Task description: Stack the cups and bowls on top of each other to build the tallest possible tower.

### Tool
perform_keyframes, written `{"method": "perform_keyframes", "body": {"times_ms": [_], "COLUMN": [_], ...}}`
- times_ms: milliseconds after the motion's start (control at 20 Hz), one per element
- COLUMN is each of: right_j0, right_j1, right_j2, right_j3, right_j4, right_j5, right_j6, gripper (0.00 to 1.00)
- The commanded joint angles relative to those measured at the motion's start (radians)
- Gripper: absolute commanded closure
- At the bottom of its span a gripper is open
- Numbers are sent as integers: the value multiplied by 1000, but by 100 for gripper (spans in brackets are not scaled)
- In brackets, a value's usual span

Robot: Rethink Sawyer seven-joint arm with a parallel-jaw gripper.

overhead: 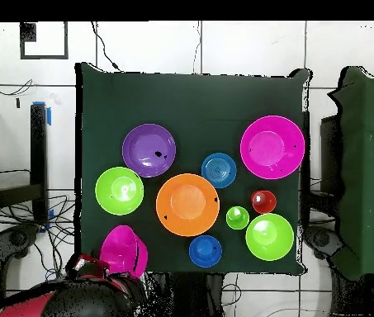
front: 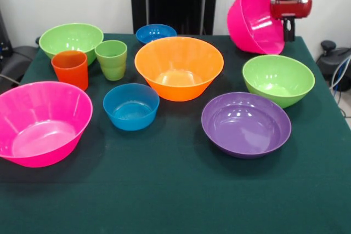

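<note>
Front view shows the jaws beside the rim of a pink bowl (front: 253,17), resting tipped on the worktop's (front: 175,195) far right corner, behind a green bowl (front: 278,79). On the cloth rest a purple bowl (front: 245,124), the orange bowl (front: 179,67), a blue bowl (front: 131,106), a smaller blue bowl (front: 156,33), a second pink bowl (front: 43,123), another green bowl (front: 71,41), the orange-red cup (front: 70,69) and the green cup (front: 112,59), all apart and unstacked.

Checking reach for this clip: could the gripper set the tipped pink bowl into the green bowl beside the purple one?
Probably yes: the pink bowl rests tipped just behind that green bowl, whose top is open and uncovered.
</note>
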Motion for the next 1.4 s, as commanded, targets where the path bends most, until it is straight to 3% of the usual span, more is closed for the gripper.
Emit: {"method": "perform_keyframes", "body": {"times_ms": [50, 250, 450, 500, 700, 1100, 1200, 1400], "right_j0": [-13, -22, -17, -7, 8, -78, -95, -117], "right_j1": [-141, -440, -563, -652, -727, -888, -909, -866], "right_j2": [20, -22, -51, -79, -119, -98, -101, -100], "right_j3": [55, 178, 197, 198, 168, 142, 128, 98], "right_j4": [14, 41, 36, 43, 8, -71, -89, -144], "right_j5": [73, 313, 441, 556, 696, 892, 929, 886], "right_j6": [155, 68, 38, -8, -32, -83, -104, -80], "gripper": [100, 100, 100, 100, 100, 100, 100, 100]}}
